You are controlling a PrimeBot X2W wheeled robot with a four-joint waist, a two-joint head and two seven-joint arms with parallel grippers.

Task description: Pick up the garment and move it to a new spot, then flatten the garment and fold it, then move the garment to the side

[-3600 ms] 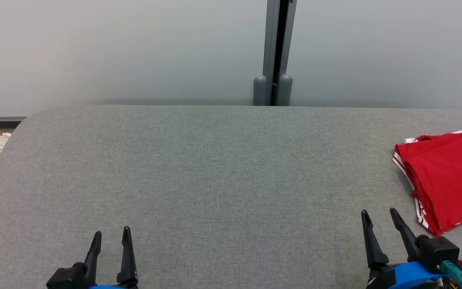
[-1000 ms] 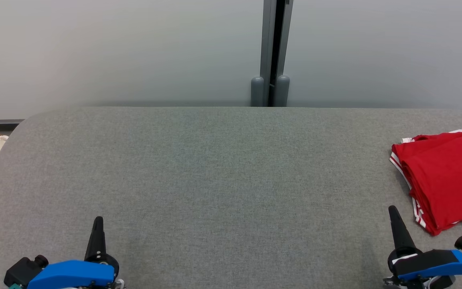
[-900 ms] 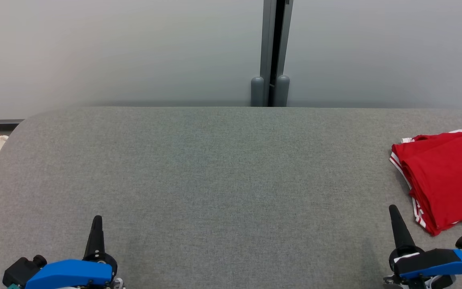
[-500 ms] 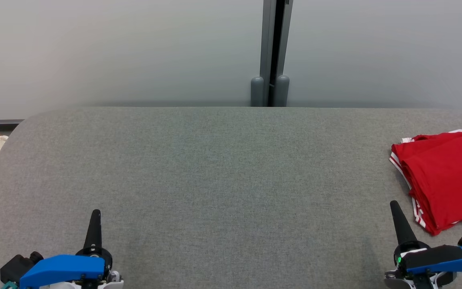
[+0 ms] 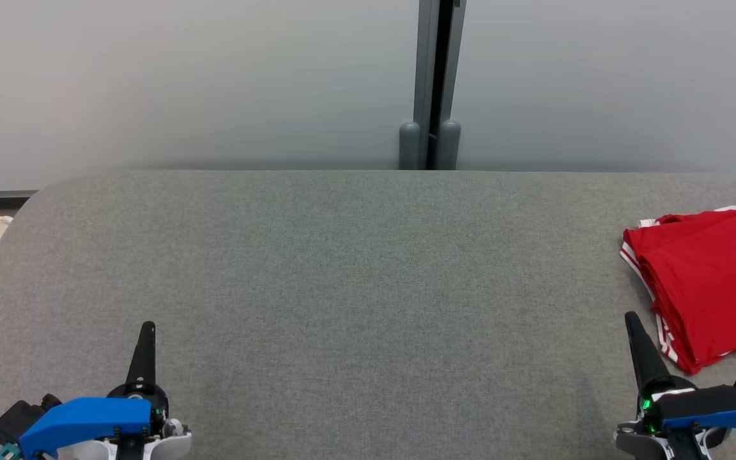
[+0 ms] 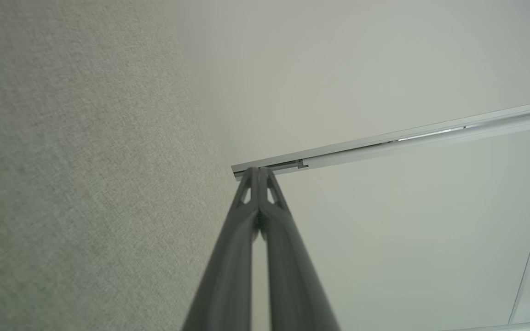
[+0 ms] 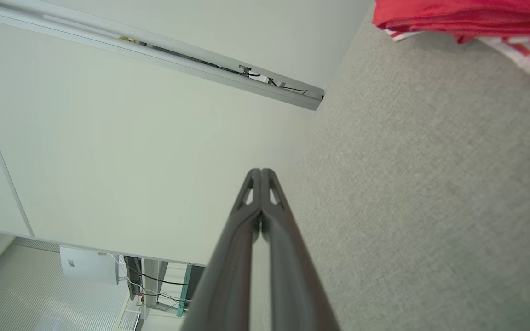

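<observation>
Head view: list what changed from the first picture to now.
Both hands closed and rolled onto their sides: the left hand and the right hand had their fingers spread, and now each is shut on nothing. The folded red garment stayed at the right edge of the table, untouched.

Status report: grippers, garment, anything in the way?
Left gripper jaws shut, empty. Right gripper jaws shut, empty, beside folded red garment with white trim, not touching. Nothing seen blocking on grey fabric table.

Grey surface (image 5: 342,287) lies open — folded garment (image 5: 716,281) occupies its right end.
</observation>
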